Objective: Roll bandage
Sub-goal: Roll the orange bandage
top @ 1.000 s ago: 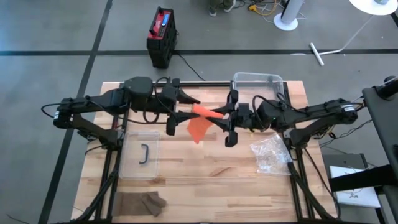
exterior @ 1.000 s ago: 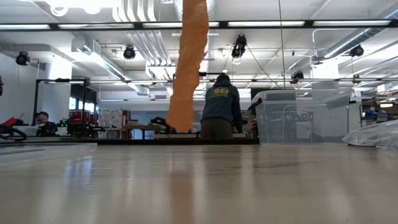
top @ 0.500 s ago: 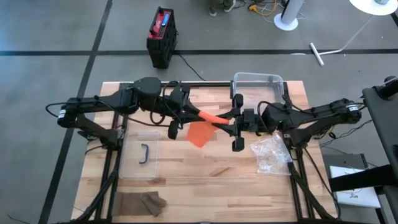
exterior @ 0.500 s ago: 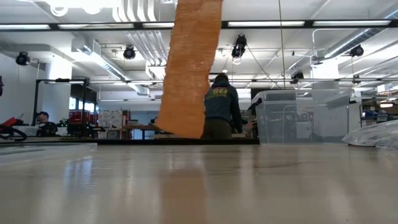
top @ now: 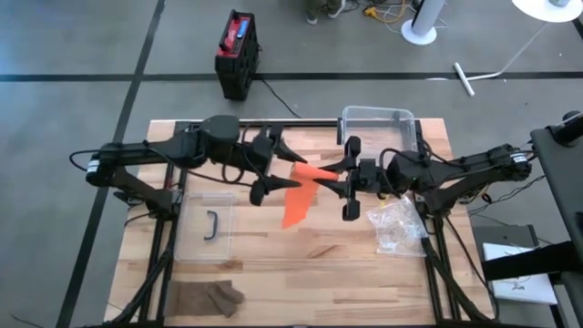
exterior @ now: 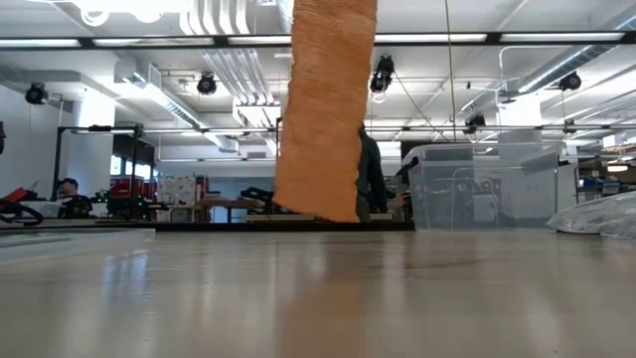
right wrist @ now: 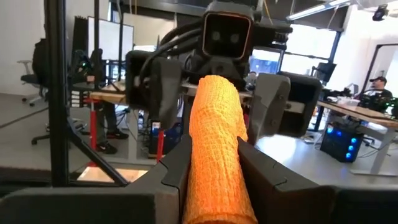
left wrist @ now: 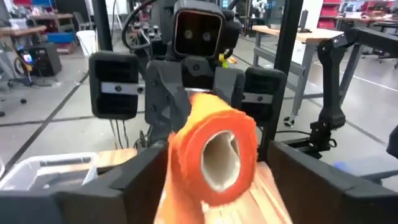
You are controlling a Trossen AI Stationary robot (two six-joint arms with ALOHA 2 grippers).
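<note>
While both arms meet above the middle of the table point(top: 273, 264), we see the orange bandage roll point(top: 314, 172) held level between them, near the centre of the high view. The right gripper point(top: 347, 179) is clamped on the roll, its 2 fingers pressing either side of it in the right wrist view. The left gripper point(top: 273, 164) now stands spread, jaws clear of the roll's hollow end; half a second ago it looked closer in on that end. The loose tail point(exterior: 326, 109) has swung: it hung toward the lower left of the roll, and now drops straighter, wider across the low view. We judge that the left gripper has let go after a twist and must re-grip for the next wrap.

The low view cuts off the roll and both grippers at the top. How much tail remains unwound we cannot tell, nor whether its end touches the table.
</note>
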